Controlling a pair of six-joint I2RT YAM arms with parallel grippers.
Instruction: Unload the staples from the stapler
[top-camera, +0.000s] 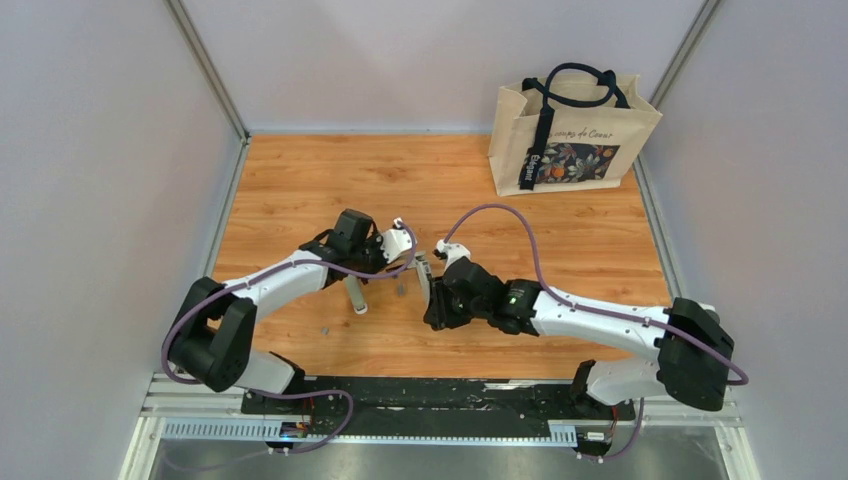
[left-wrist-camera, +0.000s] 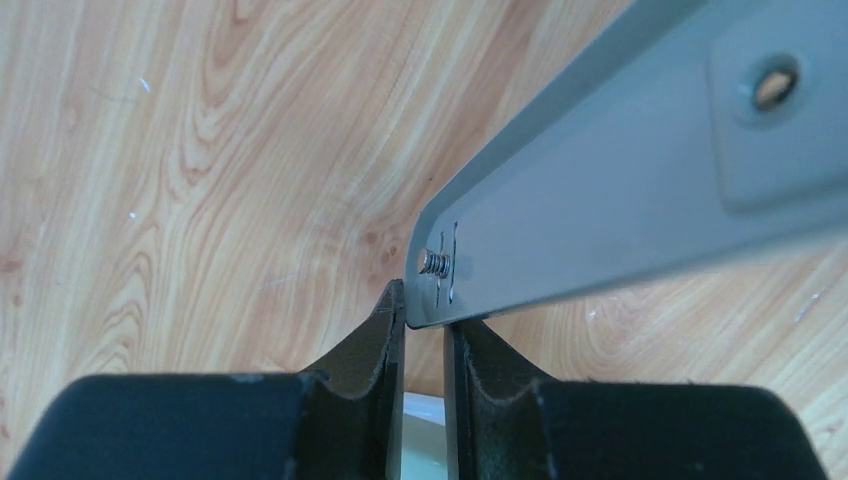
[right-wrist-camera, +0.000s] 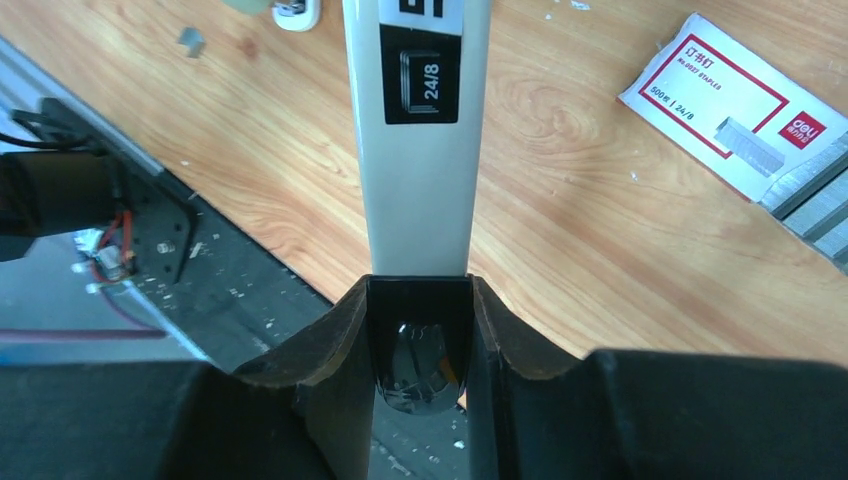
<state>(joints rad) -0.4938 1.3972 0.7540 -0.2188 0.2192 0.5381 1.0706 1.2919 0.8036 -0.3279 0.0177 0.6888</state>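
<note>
Two grips on one object; entries run from the near edge outward.

1. Right gripper, lower centre of the right wrist view. The jaws are narrowed onto the near end of the stapler, with one finger flat against each side of its pale body.

2. Stapler. It appears to be held clear of the table. Its long axis runs straight away from the right gripper toward the top of that frame, and a black label reading 24/8 faces the camera. In the overhead view the axis stands roughly up-and-down at mid-frame, with the right gripper at its lower end and the left at its upper end.

3. Left gripper, bottom centre of the left wrist view. The jaws are almost together, pinching the lower corner of a grey metal rail that slants to the upper right. A small coil spring sits at the pinched end. Judged to be the stapler's staple channel.

4. Governing relation: the arms hold opposite ends, with the right gripper nearer. Drawing rail from body would likely go along that axis, the left arm pulling.

5. Staples. Loose silvery strips lie at the right edge of the right wrist view, just beside a red-and-white box. Whether any sit in the rail cannot be told.

6. Pale bar, lying on the table below the left wrist.

7. Paper bag, upper right, well apart.
</note>
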